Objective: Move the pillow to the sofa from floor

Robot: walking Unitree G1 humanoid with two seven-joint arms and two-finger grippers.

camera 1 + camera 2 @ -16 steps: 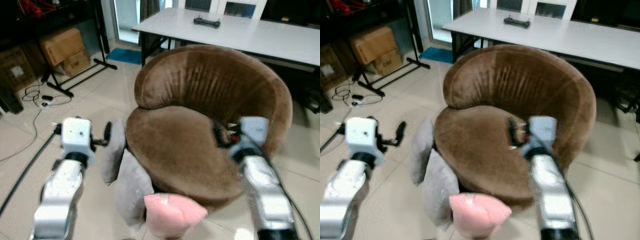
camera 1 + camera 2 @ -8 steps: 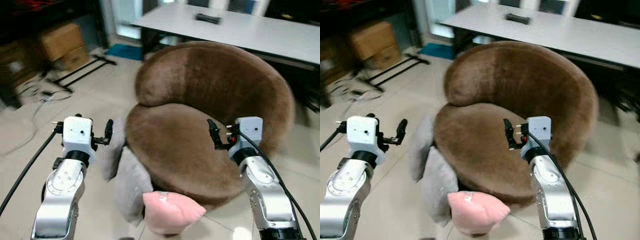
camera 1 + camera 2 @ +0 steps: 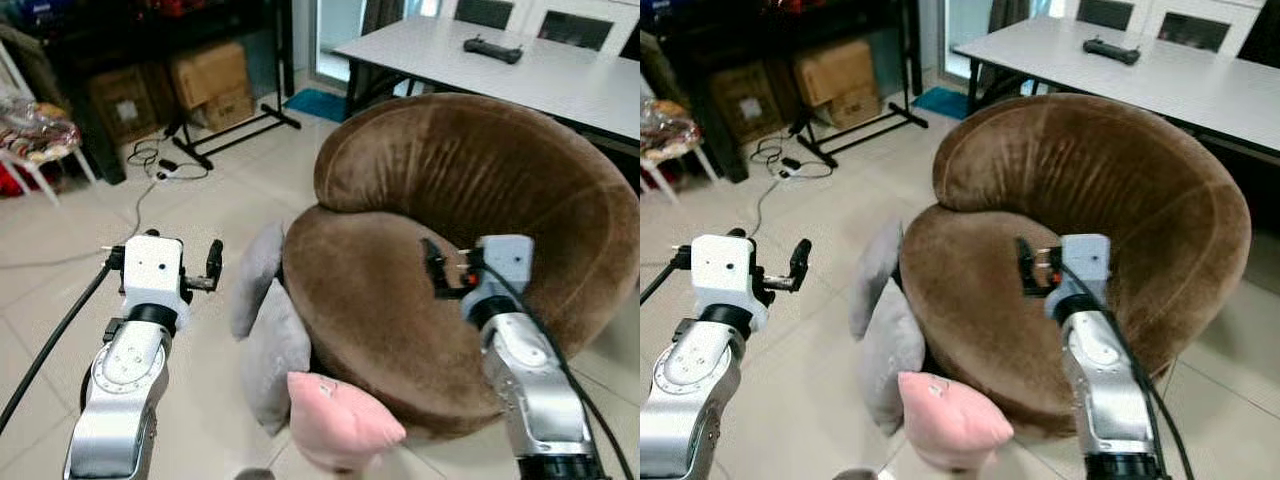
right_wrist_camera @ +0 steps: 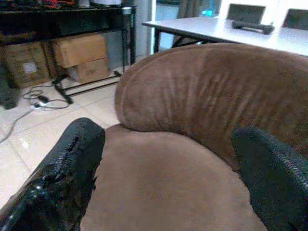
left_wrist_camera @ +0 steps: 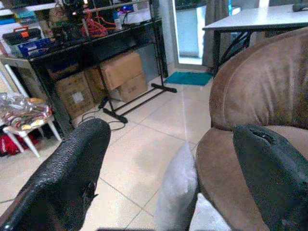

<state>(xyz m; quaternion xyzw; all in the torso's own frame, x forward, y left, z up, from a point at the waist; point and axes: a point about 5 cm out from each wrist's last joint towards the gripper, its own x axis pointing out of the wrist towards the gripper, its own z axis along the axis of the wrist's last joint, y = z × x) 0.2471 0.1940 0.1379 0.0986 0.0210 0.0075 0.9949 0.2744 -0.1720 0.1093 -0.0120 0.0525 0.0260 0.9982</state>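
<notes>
1. Brown velvety plush fills the middle of the head views: the round brown tub-shaped sofa sits dead ahead, its seat bare; compared with a second ago the whole picture has slid sideways, so the camera has swung, not the furniture, and the left-hand floor and clutter now show more fully.

2. Three cushions are down on the tiled floor against the sofa's front-left edge: the pink square plush pillow nearest the robot, and two grey soft pillows stacked just behind it, leaning on the sofa base; none has shifted relative to the sofa.

3. Left gripper hovers above the floor, just left of the grey pillows, fingers spread wide and holding nothing; the left wrist view looks between its black fingers straight at a grey pillow and the sofa edge.

4. Right gripper hangs over the sofa seat, likewise released and empty; half a second ago it sat much the same.

5. My read: the turn has squared the robot to the pillows; no grasp begun; both arms must drop low and inward, likely to the pink pillow first.

6. Background: cardboard boxes under a black rack, a white worktop behind with a black controller.
</notes>
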